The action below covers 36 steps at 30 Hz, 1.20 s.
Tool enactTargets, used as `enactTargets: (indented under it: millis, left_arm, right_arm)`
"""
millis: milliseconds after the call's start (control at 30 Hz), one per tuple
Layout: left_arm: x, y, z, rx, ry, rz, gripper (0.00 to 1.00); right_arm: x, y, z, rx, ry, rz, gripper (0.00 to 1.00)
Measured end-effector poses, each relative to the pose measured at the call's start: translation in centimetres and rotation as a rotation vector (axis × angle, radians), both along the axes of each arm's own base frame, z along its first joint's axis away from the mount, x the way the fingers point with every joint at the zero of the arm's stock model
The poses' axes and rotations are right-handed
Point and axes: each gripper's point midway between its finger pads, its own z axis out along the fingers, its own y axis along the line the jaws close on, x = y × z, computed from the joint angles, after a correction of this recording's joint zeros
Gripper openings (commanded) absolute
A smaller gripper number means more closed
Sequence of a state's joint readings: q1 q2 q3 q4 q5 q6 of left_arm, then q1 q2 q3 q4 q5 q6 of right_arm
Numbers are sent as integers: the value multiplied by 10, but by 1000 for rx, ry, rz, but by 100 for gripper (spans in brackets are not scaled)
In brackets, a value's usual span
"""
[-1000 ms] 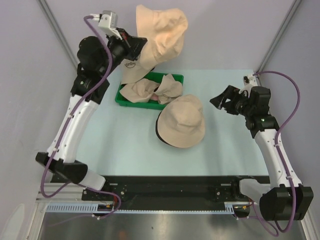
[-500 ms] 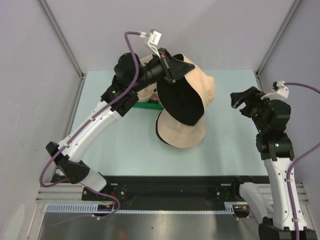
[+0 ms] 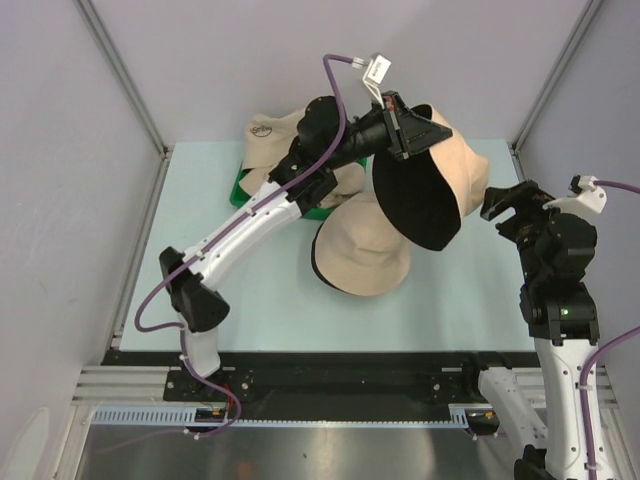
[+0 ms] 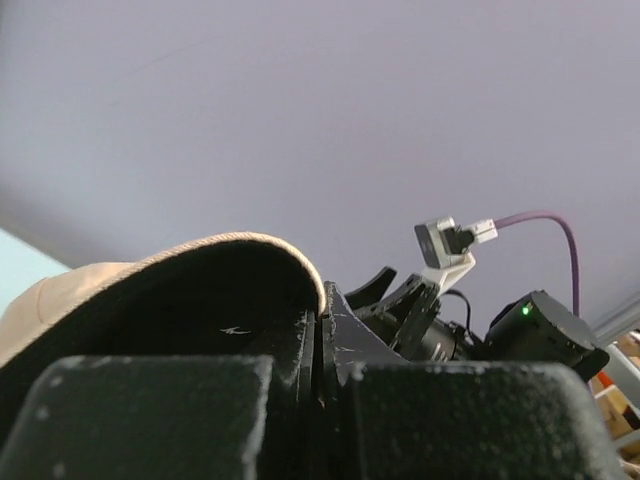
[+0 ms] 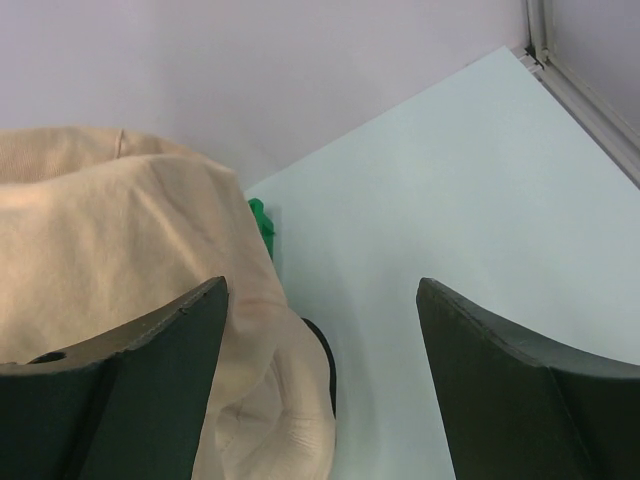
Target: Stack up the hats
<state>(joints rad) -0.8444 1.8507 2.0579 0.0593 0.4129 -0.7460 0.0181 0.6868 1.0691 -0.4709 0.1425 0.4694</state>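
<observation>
Your left gripper (image 3: 420,135) is swinging the black-lined hat (image 3: 415,205) rightward, pinching its brim; your right gripper (image 3: 500,200) is hovering spread just beside it.

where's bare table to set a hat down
Bare: the front strip of table between the resting hat and the arm bases, and the left edge beside the green tray. Crowded: far centre, where the left gripper holds a hat near the right gripper.

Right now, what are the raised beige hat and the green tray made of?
Raised beige brimmed hat: soft woven fabric, possibly cotton, matte. It droops and creases, and its inner side is black. Green rectangular tray: looks like rigid plastic, going by the straight rim and uniform colour; the finish is hard to judge from here.
</observation>
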Motion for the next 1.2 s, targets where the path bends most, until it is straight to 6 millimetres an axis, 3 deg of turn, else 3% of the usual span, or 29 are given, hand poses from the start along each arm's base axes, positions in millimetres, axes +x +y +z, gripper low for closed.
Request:
enactTargets:
  millis: [200,333,533,700,833,1033,1200]
  left_arm:
    - [3,-23,-9,-15,4,-90,0]
    - [4,-29,-33,28,28,-125,0]
    - [15,-17,-77,105,99,-123,0]
    - [31,-22,-53,72,52,-135,0]
    - [19,-35,-44,47,19,-177,0]
    - [9,-64,-60,43,31,-242,0]
    - [10,-75,-65,20,36,-278,0]
  right_arm:
    - [-1,-2,-3,-16,16,-8,81]
    - [0,-2,-4,-19,23,-5,81]
    - [3,-1,-7,-18,34,3,81]
    - [6,1,-9,-18,42,10,82]
    - [5,1,-9,-19,40,9,81]
    - [1,-4,-7,-36,34,-9,82]
    - [-1,-4,-6,-39,35,-10,81]
